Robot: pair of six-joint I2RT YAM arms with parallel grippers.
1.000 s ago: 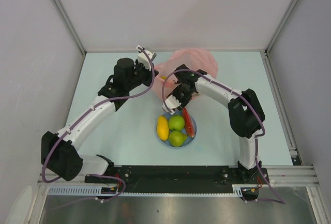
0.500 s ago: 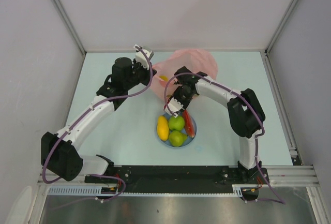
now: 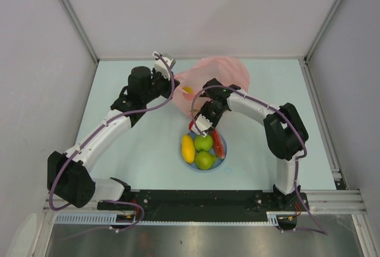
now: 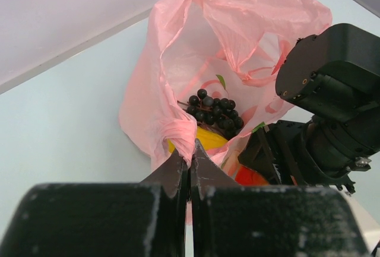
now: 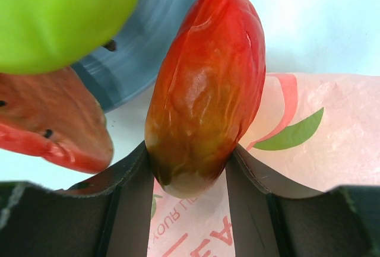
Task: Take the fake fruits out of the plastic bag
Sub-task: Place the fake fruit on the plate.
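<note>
1. Fake fruits, item in hand: red oval fruit, glossy, green stem tip pointing away from my wrist. My right gripper clamps its lower end between both fingers. It hangs at the plate's far rim, with the bag's near edge beneath it.
2. Fake fruits, inside the bag: grape bunch, dark, lying in the open mouth. A yellow fruit sits just below it, partly hidden by the film.
3. Fake fruits, on the plate: yellow oval fruit on the left, green apple and green pear in the middle, touching. A red slice lies along the right side.
4. Plastic bag: pink, translucent, crumpled, lying on the table beyond the plate with its mouth toward the plate. My left gripper pinches a twisted fold of the rim, fingers closed tight on the film, and holds the mouth up.
5. Plate: round, light blue, between the bag and my arm bases.
6. Table: pale blue-green surface.
</note>
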